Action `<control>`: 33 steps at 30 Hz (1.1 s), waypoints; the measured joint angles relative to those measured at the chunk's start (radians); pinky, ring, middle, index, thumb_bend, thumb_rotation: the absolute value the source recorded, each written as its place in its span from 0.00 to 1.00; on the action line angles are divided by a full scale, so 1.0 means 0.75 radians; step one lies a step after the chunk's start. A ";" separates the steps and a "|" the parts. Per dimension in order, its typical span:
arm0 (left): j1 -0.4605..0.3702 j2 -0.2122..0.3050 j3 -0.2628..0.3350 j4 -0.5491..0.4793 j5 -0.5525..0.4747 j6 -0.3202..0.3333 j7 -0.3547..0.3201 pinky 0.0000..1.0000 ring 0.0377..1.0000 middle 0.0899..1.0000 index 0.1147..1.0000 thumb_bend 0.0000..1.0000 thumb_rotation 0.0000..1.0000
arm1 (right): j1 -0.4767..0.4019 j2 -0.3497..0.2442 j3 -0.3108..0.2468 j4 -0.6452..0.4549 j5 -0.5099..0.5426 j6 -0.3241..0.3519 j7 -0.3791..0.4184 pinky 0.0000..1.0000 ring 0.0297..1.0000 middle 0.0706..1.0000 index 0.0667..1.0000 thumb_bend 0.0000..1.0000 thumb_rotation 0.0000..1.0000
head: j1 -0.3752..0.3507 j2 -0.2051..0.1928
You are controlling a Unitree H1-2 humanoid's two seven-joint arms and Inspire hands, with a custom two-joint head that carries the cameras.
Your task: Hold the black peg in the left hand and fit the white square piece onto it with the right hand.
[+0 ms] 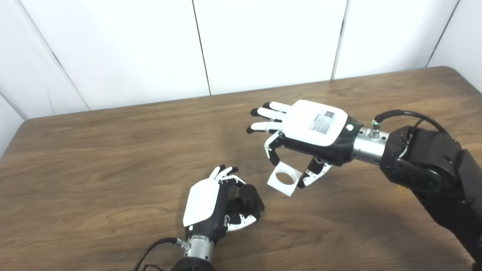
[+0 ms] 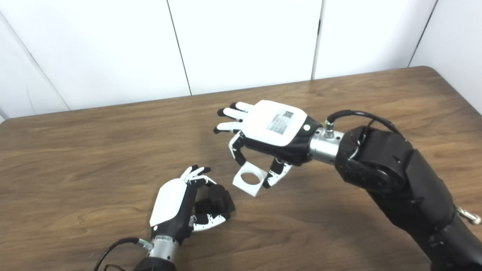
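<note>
My left hand (image 1: 211, 205) is shut on the black peg (image 1: 249, 198), a dark block with a round post pointing up, held just above the wooden table (image 1: 113, 158) near its front middle. My right hand (image 1: 308, 131) is shut on the white square piece (image 1: 285, 178), a flat white square with a round hole, pinched between thumb and one finger while the other fingers stay stretched out. The piece hangs tilted just to the right of the peg and slightly higher, not touching it. Both also show in the right eye view: the peg (image 2: 217, 197) and the piece (image 2: 250, 178).
White wall panels (image 1: 263, 41) stand behind the table's far edge. The table's rounded right corner (image 1: 452, 71) is at the back right. My right forearm (image 1: 433, 169) reaches in over the right side of the table.
</note>
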 measured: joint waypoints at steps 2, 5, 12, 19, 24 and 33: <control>-0.001 -0.001 0.000 0.001 0.000 0.001 0.001 0.81 0.94 0.85 0.42 0.52 0.06 | -0.006 0.020 0.009 -0.001 0.000 0.002 0.016 1.00 1.00 0.91 0.46 0.52 0.15 | 0.002 0.000; -0.004 -0.003 -0.005 0.007 0.002 0.001 0.004 0.80 0.94 0.85 0.42 0.52 0.06 | -0.016 0.057 0.029 0.000 -0.003 0.002 0.045 1.00 1.00 0.91 0.46 0.52 0.15 | 0.010 0.000; -0.011 -0.012 -0.021 0.027 0.011 0.009 0.023 0.81 0.93 0.85 0.42 0.52 0.06 | -0.054 0.109 0.070 0.020 -0.024 -0.016 0.048 1.00 1.00 0.90 0.46 0.52 0.15 | 0.008 0.002; -0.015 -0.015 -0.032 0.033 0.021 0.015 0.031 0.83 0.93 0.85 0.42 0.52 0.06 | -0.074 0.111 0.097 0.060 -0.047 -0.020 0.070 1.00 1.00 0.90 0.46 0.52 0.15 | 0.014 0.004; -0.016 -0.022 -0.043 0.038 0.022 0.016 0.034 0.84 0.94 0.85 0.42 0.52 0.06 | -0.106 0.131 0.125 0.100 -0.050 -0.039 0.076 1.00 1.00 0.90 0.46 0.52 0.15 | 0.020 0.004; -0.009 -0.039 -0.061 0.037 0.022 0.028 0.029 0.84 0.95 0.86 0.42 0.52 0.06 | -0.107 0.138 0.127 0.166 -0.057 -0.064 0.075 1.00 1.00 0.90 0.46 0.52 0.15 | 0.018 0.000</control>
